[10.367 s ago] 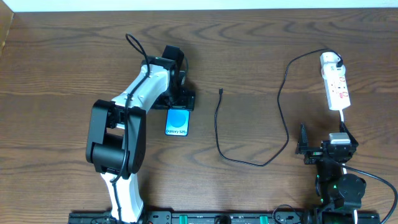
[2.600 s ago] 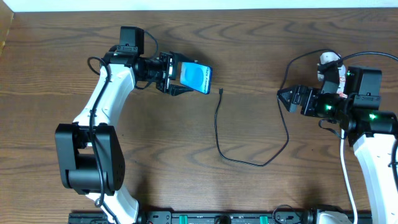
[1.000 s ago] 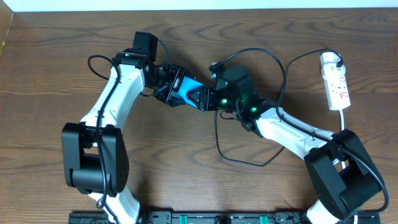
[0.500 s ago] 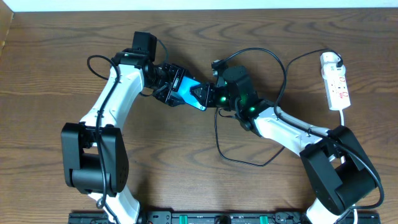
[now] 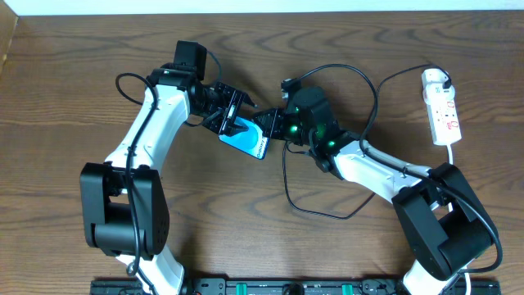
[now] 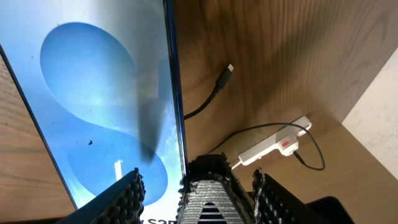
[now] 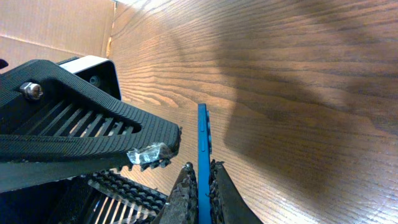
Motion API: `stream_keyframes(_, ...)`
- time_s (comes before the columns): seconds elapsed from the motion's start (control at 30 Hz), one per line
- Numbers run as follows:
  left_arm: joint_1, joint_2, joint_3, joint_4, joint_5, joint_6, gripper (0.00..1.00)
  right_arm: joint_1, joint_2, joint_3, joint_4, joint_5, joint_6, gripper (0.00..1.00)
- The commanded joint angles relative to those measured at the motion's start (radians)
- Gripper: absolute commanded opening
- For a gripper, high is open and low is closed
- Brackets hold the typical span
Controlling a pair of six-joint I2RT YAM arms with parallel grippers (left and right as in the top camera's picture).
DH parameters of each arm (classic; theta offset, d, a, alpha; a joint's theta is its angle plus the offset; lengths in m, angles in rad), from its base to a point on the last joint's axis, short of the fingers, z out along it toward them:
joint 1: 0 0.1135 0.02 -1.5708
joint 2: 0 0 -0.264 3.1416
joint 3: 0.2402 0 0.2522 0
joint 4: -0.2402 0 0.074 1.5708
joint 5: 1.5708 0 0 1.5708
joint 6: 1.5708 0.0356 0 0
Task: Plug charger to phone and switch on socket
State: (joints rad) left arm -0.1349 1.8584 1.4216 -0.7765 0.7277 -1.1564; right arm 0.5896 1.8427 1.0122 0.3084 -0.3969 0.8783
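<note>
The phone [image 5: 246, 139], blue screen up and tilted, hangs between both arms at the table's middle. My right gripper [image 5: 268, 127] is shut on its right end. In the right wrist view the fingertips [image 7: 200, 167] pinch the thin blue edge of the phone [image 7: 203, 140]. My left gripper [image 5: 233, 112] stands open just above the phone's far side. In the left wrist view its jaws [image 6: 196, 177] straddle one of the right arm's fingers, with the phone [image 6: 93, 112] beyond. The charger [image 5: 288, 192] lies loose on the table, its plug tip [image 6: 229, 67] free. The socket [image 5: 442, 113] lies at the far right.
The charger's cable loops across the table's middle right and runs up to the socket's plug end [image 5: 434, 78]. A white cord [image 5: 451, 153] leaves the socket's near end. A cardboard box [image 7: 50, 25] stands past the table's left edge.
The right gripper has shut on the phone. The phone has been lifted off the table and tilted out of the left jaws, which have narrowed by almost half. Both arms have moved.
</note>
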Motion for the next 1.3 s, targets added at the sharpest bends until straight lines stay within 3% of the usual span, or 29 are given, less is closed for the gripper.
stream_keyframes(0.0, 0.002, -0.029, 0.021, 0.0, 0.005, -0.007, 0.56, -0.005, -0.004, 0.014, 0.0, -0.021, 0.027, 0.01)
stream_keyframes(0.17, 0.053, -0.029, 0.021, 0.0, 0.01, 0.011, 0.56, -0.085, -0.004, 0.014, -0.009, -0.05, 0.095, 0.01)
stream_keyframes(0.4, 0.103, -0.029, 0.021, 0.09, 0.184, 0.201, 0.56, -0.185, -0.005, 0.018, 0.079, -0.111, 0.225, 0.01)
stream_keyframes(0.57, 0.103, -0.029, 0.021, 0.134, 0.227, 0.252, 0.56, -0.219, -0.005, 0.036, 0.176, -0.122, 0.356, 0.01)
stream_keyframes(0.87, 0.103, -0.029, 0.021, 0.201, 0.233, 0.275, 0.56, -0.252, -0.005, 0.081, 0.28, -0.11, 0.557, 0.01)
stream_keyframes(1.27, 0.103, -0.029, 0.021, 0.452, 0.275, 0.253, 0.56, -0.245, -0.004, 0.099, 0.374, -0.111, 0.774, 0.01)
